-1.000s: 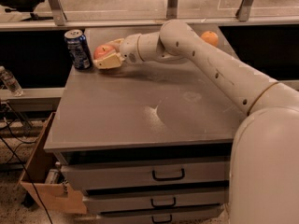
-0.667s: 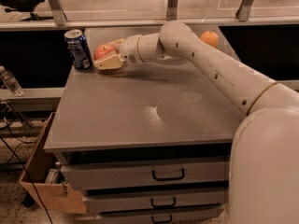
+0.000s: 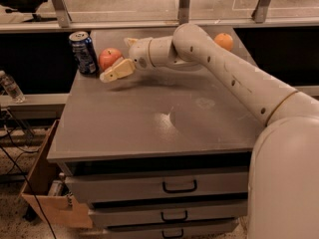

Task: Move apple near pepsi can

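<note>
Plainly, the grey counter [image 3: 149, 128] is filling most of the view, with drawers showing under its near edge. The robot's pale arm [image 3: 234, 76] is reaching across it from the near right corner toward the far left corner. The end effector [image 3: 117, 63] is hanging low by that far left corner, pointing leftward and a little toward the near edge. It is not clamping the apple [image 3: 107, 57] but is leaving it free, though its nearer part is covering the apple's lower right. The pepsi can [image 3: 83, 52] is standing upright in the very corner. The apple is sitting just beside it on the right, and I cannot tell whether the two are touching or a sliver apart. So the apple is lying between end effector and can, alongside the end effector's fingers. By my judgement the coming move is turning on that line: a pull back rightward is looking safe, while any push leftward is risking a knock to the can. A small orange fruit [image 3: 224, 41] is peeking over the arm near the far right corner, partly cut off.
</note>
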Robot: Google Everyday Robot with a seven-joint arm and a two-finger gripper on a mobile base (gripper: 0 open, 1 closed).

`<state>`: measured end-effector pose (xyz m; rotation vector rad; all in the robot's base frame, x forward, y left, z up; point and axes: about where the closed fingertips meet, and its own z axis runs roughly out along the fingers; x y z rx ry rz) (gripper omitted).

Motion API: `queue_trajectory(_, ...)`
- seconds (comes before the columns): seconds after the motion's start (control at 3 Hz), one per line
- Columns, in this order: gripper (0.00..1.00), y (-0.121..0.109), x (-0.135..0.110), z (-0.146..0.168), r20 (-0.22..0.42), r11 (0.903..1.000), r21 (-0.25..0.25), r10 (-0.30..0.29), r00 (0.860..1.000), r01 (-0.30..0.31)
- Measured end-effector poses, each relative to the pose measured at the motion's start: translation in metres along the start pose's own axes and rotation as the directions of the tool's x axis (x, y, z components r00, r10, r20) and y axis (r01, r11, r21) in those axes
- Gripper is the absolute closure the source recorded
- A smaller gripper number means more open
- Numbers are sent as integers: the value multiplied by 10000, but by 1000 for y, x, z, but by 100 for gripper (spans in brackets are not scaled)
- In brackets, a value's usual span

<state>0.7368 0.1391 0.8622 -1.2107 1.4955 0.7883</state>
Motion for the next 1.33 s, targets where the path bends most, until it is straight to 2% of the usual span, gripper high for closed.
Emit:
queue_trajectory(0.33, 0, 2, -7, -22, 126, 9996, 79, -270, 9996, 269)
queue_trajectory(0.67, 0, 5, -19, -72, 313, 9949, 686, -769, 9965, 746)
queue_trajectory(1.0, 0, 20, -35, -134, 480, 9782, 1648, -1363, 9895, 1267)
queue_trajectory(1.33, 0, 9, -19, -182, 288, 9657, 2328, -1247, 9918, 1147)
